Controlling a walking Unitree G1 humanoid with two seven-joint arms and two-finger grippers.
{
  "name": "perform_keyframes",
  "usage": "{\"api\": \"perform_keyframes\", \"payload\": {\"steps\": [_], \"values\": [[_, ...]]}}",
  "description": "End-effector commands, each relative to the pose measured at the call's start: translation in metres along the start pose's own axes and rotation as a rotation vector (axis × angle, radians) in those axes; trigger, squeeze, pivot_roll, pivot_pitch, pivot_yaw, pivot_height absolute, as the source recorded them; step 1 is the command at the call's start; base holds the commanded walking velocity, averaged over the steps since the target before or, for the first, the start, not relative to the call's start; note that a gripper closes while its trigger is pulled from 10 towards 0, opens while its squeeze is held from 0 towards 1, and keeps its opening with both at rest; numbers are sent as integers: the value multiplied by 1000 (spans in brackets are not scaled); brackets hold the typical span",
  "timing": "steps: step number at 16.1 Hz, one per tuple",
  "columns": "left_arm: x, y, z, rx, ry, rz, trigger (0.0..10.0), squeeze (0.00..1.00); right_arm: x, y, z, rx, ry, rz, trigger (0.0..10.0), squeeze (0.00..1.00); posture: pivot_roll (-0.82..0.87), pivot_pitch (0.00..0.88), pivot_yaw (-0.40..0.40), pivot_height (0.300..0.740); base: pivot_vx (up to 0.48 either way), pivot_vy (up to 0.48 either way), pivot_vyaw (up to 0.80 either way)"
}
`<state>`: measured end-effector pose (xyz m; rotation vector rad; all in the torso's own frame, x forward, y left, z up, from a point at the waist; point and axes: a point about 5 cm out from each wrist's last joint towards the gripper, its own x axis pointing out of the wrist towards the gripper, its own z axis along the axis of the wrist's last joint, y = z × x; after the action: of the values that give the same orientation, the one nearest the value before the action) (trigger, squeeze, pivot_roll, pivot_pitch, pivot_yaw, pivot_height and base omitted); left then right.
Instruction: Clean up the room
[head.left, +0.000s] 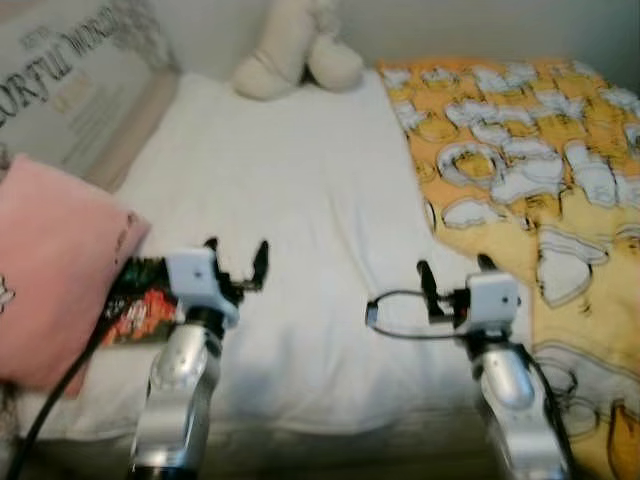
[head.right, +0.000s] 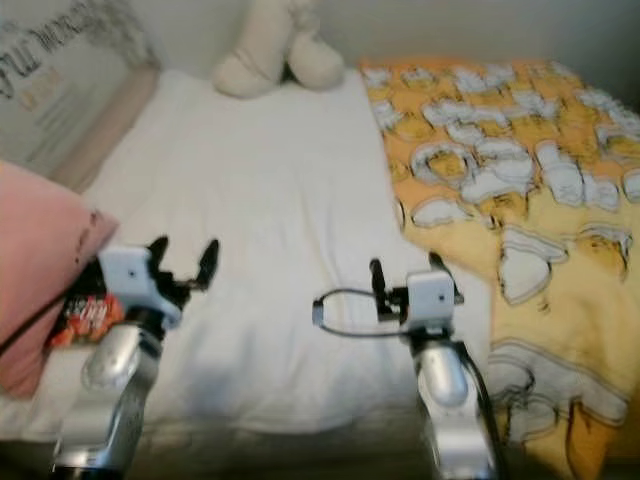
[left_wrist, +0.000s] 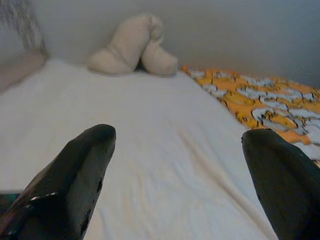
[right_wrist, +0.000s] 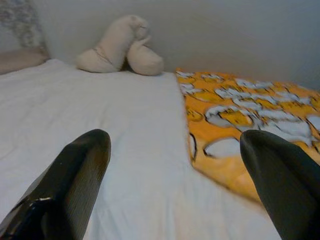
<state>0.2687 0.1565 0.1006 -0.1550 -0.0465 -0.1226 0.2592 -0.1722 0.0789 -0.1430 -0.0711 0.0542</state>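
Pillow (head.left: 70, 70) print partly legible: "ORFUL WORLD"; snack packet (head.left: 145, 300) unreadable.

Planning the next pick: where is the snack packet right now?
The snack packet lies at the bed's left edge, tucked partly under the pink pillow, just left of the left gripper.

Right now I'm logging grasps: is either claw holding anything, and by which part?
Nothing is held. The left claw and right claw are both open above the white sheet.

White sheet (head.left: 300, 210) matt cloth; orange blanket (head.left: 540, 170) soft cloth; silver arms glossy metal.
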Motion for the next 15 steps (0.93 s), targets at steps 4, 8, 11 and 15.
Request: {"api": "perform_keyframes", "payload": {"steps": [4,8,11,15], "values": [[1,-3,-2,51,8,-52,10000,0,1,-4,-4,8,15,-21,10000,0,-133,0,94,740,0,-110,-581],[0,-13,-1,73,-8,-102,10000,0,3,-8,-5,3,7,-42,10000,0,-134,0,95,740,0,-439,-594],[-1,-13,-2,51,-2,-97,10000,0,5,-7,-4,4,0,-47,10000,0,-132,0,95,740,0,-439,0],[-2,-22,-7,15,22,-117,10000,0,6,-3,-6,-12,13,-24,10000,0,-124,0,92,740,0,-428,-394]]}}
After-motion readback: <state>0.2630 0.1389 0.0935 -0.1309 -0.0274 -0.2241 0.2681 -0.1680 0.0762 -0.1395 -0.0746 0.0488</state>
